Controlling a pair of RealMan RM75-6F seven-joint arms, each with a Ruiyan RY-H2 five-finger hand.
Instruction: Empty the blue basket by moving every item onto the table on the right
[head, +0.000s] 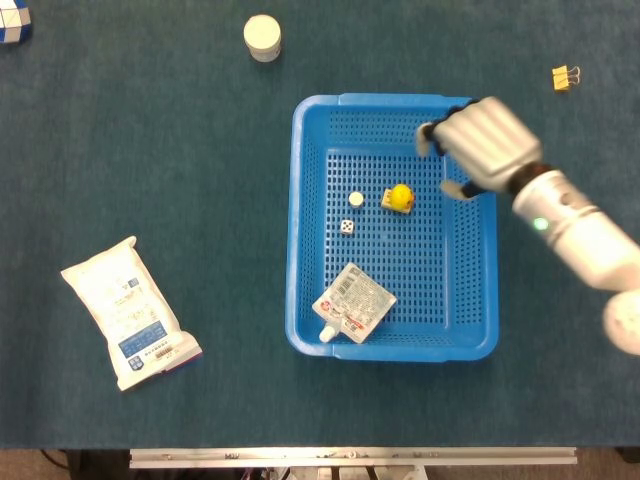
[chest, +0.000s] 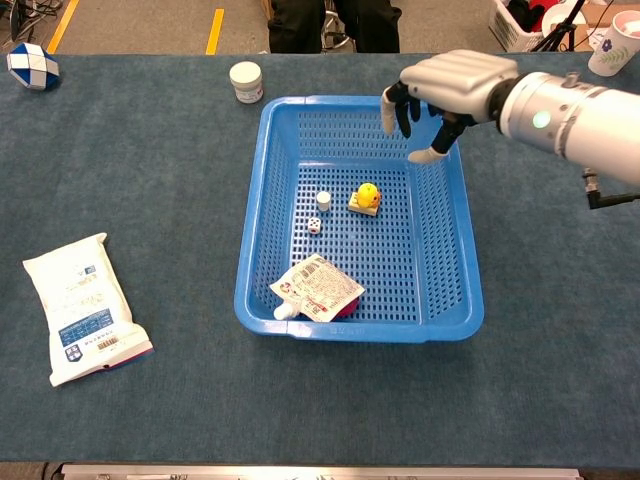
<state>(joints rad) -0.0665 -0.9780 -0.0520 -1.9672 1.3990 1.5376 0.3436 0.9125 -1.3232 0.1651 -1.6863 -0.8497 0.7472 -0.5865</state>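
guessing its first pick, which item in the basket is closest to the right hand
The yellow duck toy, just below the right hand. The small white cap, the die and the pouch lie farther away.

I am working in what looks like a lab or test room. My bench is a wide table covered in dark teal felt-like cloth (chest: 150, 180), with a bare metal rail (head: 350, 457) along its 6 o'clock edge. At 12 o'clock in the chest view lies a grey hard floor with yellow painted line markings (chest: 215, 28), and someone in black trousers (chest: 330, 22) sits there. At 1 o'clock stand a white basket of oddments (chest: 520, 20) and a black tripod leg (chest: 557, 25).
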